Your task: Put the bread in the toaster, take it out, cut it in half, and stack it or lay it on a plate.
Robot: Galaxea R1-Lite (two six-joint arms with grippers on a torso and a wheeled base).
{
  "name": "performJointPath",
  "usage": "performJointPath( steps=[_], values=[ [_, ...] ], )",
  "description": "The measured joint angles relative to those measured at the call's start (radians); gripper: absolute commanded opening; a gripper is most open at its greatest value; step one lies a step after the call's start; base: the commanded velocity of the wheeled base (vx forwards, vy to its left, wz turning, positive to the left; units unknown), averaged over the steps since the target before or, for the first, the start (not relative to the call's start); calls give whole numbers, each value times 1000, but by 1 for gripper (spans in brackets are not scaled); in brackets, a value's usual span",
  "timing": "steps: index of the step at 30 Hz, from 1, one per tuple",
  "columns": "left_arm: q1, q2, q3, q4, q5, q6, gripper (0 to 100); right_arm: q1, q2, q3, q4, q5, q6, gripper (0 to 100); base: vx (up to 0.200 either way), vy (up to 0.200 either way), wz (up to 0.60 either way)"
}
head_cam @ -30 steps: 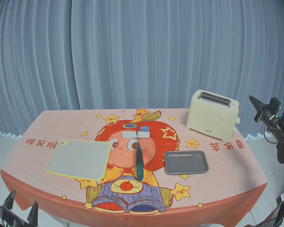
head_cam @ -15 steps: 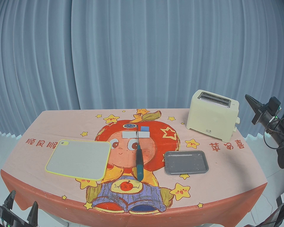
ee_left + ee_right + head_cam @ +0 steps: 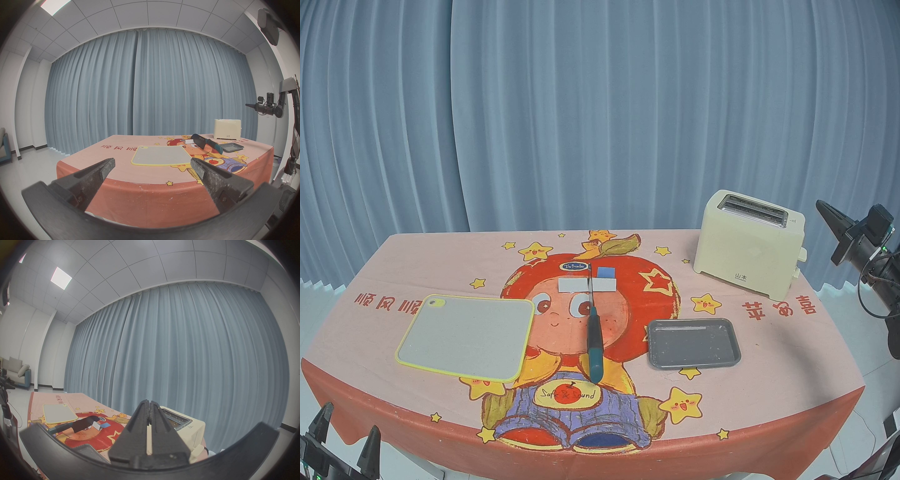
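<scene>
Though the toaster [image 3: 751, 244] crowds the table [image 3: 800, 350] edge, right hand [image 3: 822, 206] hangs apart.

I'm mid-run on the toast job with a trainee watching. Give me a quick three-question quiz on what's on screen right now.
1. True or false: the knife lies on the cutting board.
2. The left tool is off the table's near left corner; the right tool is raised near the toaster. Which is shut? A) left only B) right only C) both
3. Fill in: the toaster stands at the table's far ___ corner.
Key: 1 false, it lies on the table between the cutting board and the grey tray. 2 B. 3 right.
</scene>
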Motion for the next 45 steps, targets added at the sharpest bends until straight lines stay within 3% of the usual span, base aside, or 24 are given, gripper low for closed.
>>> performJointPath(
  steps=[7,11,17,21,24,27,30,32,35,39,41,45],
  values=[
    [0,0,0,0,0,0,100,3,-9,22,-1,7,1,0,0,0,0],
    [0,0,0,0,0,0,100,41,-12,43,-13,9,12,0,0,0,0],
    [0,0,0,0,0,0,100,77,-36,45,-14,-10,104,0,0,0,0],
    [0,0,0,0,0,0,100,79,-56,35,-14,-86,166,0,0,0,0],
    [0,0,0,0,0,0,100,77,-63,26,-15,-113,199,0,0,0,0],
    [0,0,0,0,0,0,100,75,-70,15,-15,-124,280,0,0,0,0],
    [0,0,0,0,0,0,100,75,-84,-4,-10,-128,413,0,0,0,0],
    [0,0,0,0,0,0,100,79,-93,-11,-8,-123,452,0,0,0,0],
    [0,0,0,0,0,0,100,86,-103,-15,-9,-99,457,0,0,0,0],
    [0,0,0,0,-1,0,100,96,-112,10,-13,-59,405,0,0,0,0],
    [0,0,0,0,-1,0,100,98,-116,19,-15,-54,419,0,0,0,0],
    [0,0,0,0,-1,0,100,104,-121,36,-16,-50,496,0,0,0,0]
  ],
)
